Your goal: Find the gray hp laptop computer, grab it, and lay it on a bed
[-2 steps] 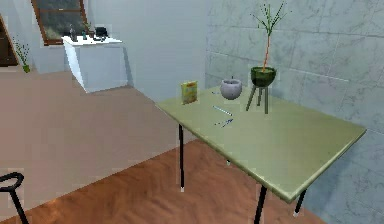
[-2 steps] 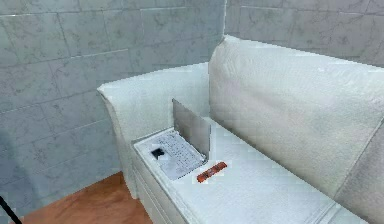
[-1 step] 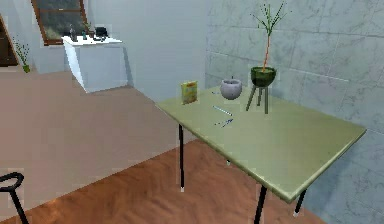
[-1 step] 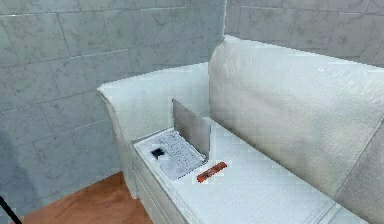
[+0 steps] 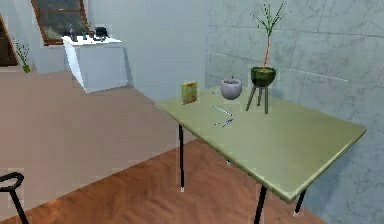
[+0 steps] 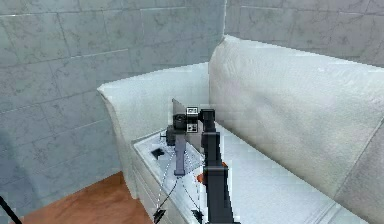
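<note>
Grey flat slab (image 6: 186, 106), judged to be the laptop, stood at the pincer (image 6: 176, 140) end of the arm, against a white padded bed or sofa (image 6: 290, 110). Whether the pincer gripped it could not be told. Finding appeared done; laying down remained unconfirmed.

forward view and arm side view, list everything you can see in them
table: 1, olive, forward view's right
plant: 1, green, potted, on table's far side
bowl: 1, grey, left of plant
card: 1, yellowish, table's far corner
cabinet: 1, white, forward view's far left
sofa: 1, white, arm side view
panel: 1, grey, upright on sofa behind gripper
small thing: 1, black, on sofa seat
arm: 1, dark, from bottom edge
gripper: 1, dark, cannot tell whether it holds anything
</note>
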You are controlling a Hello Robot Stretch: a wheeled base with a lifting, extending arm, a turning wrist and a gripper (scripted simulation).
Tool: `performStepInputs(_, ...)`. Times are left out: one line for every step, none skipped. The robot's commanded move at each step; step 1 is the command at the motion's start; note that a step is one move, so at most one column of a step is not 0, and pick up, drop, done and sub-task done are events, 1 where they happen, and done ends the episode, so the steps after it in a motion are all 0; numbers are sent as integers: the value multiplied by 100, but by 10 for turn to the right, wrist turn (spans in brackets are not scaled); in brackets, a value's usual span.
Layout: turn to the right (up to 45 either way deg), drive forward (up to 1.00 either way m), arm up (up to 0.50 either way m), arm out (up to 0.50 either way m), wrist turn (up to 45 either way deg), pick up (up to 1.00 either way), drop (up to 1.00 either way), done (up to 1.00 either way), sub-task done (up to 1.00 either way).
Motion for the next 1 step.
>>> performStepInputs(0, 0, 0, 0, 450, 0, 0, 0, 0)
